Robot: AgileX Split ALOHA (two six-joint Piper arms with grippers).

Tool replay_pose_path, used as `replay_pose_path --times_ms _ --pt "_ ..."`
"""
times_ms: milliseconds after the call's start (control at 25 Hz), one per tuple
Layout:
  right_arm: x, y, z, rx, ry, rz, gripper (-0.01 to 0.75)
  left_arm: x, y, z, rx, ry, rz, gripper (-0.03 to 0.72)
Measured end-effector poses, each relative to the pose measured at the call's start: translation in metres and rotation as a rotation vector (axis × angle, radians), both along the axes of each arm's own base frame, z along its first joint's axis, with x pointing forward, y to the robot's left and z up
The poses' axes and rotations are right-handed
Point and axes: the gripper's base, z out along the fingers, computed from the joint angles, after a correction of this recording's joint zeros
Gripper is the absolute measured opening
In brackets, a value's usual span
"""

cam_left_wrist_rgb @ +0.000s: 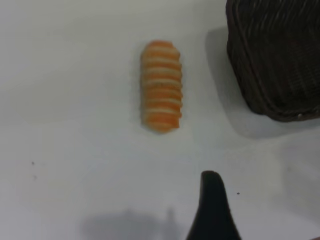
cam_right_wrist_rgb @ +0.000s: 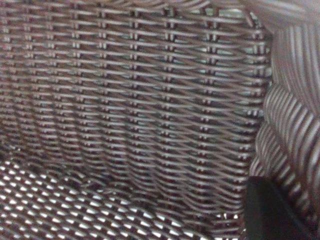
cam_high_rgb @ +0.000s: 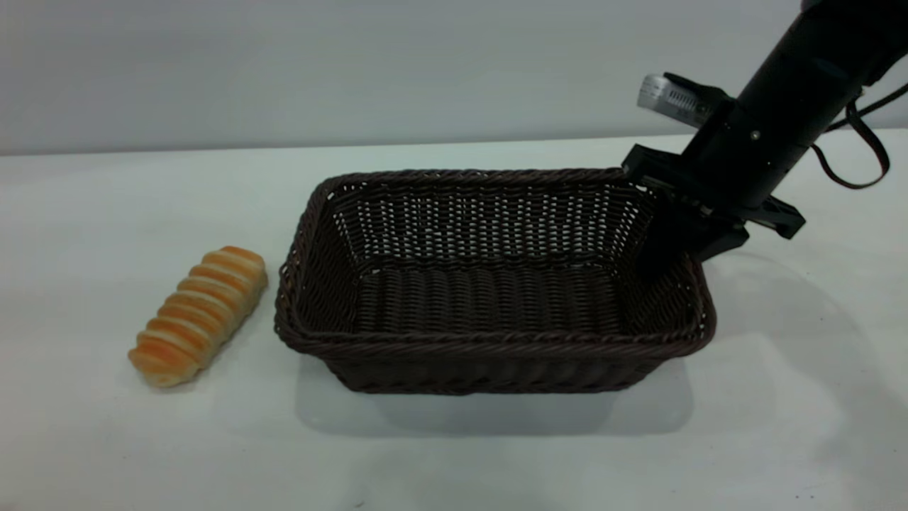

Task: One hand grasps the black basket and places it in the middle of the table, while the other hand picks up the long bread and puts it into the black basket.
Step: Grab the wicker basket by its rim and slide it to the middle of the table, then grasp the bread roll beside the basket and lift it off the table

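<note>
Basket (cam_high_rgb: 496,284) sits mid-table on the white table (cam_high_rgb: 106,440), empty. Right gripper (cam_high_rgb: 677,234) straddles its right-hand wall — one finger (cam_right_wrist_rgb: 267,212) inside against the weave, clamped on the braided rim. Long bread (cam_high_rgb: 198,316) lies just beside the basket's left end, apart from it. Left gripper shows only one fingertip (cam_left_wrist_rgb: 212,200) above the table near the bread — whether wide or narrow, I cannot tell.

The right tool (cam_high_rgb: 677,238) tips are on either side of the black basket (cam_high_rgb: 496,341) wall.
</note>
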Motion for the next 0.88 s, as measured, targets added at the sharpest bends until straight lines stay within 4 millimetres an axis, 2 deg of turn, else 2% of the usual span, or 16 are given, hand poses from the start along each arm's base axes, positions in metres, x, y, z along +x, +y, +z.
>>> replay_pose_path --times_ms 80,160,320,440,520,640,880 --pt "0.0 -0.001 0.0 -0.013 -0.01 0.013 0.109 0.013 0.0 -0.007 -0.008 0.026 0.01 0.567" --pt "0.001 -0.002 0.0 -0.024 -0.024 0.025 0.158 0.029 0.001 -0.016 -0.007 0.044 0.019 0.567" --pt "0.001 -0.003 0.002 -0.028 -0.029 0.029 0.355 0.068 0.003 -0.044 0.006 0.084 0.047 0.567" --pt "0.001 -0.011 0.019 -0.034 -0.046 0.043 0.488 0.097 0.004 -0.079 -0.009 0.169 0.083 0.567" --pt "0.0 -0.019 0.043 -0.049 -0.083 0.062 0.54 0.112 0.005 -0.103 -0.018 0.223 0.108 0.567" --pt "-0.008 -0.031 0.089 -0.083 -0.145 0.107 0.556 0.138 0.005 -0.134 -0.024 0.312 0.125 0.567" --pt "-0.05 -0.033 0.184 -0.088 -0.225 0.184 0.55 0.191 0.002 -0.188 -0.019 0.416 0.127 0.567"
